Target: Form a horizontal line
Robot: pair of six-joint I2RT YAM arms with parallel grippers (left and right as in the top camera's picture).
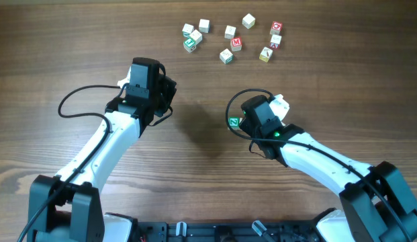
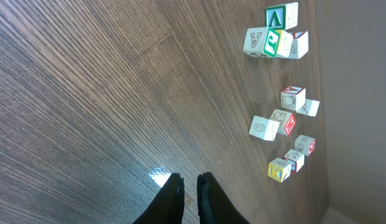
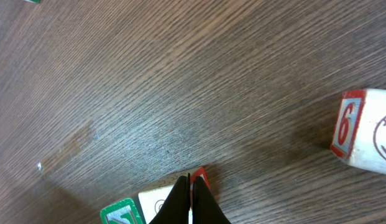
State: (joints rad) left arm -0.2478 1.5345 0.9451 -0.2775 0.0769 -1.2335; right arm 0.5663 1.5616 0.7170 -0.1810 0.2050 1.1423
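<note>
A green-faced cube [image 1: 234,122] with a white letter lies on the table at my right gripper [image 1: 242,121]. In the right wrist view the green cube [image 3: 121,213] touches a pale cube [image 3: 156,199] that has a red-edged side. My right gripper [image 3: 188,186] is shut, with its tips over that pale cube and nothing between them. A white cube with a red 6 [image 3: 367,129] lies apart, hidden in the overhead view [image 1: 281,104]. No blue-trimmed cube shows near them. My left gripper [image 1: 170,93] [image 2: 189,186] is nearly shut, empty, over bare wood.
Several loose letter cubes lie scattered at the far edge: a green-lettered group [image 1: 191,39], a red-lettered cube [image 1: 236,44], a yellow one [image 1: 265,54]. The left wrist view shows them along its right side [image 2: 276,28]. Cables loop by both arms.
</note>
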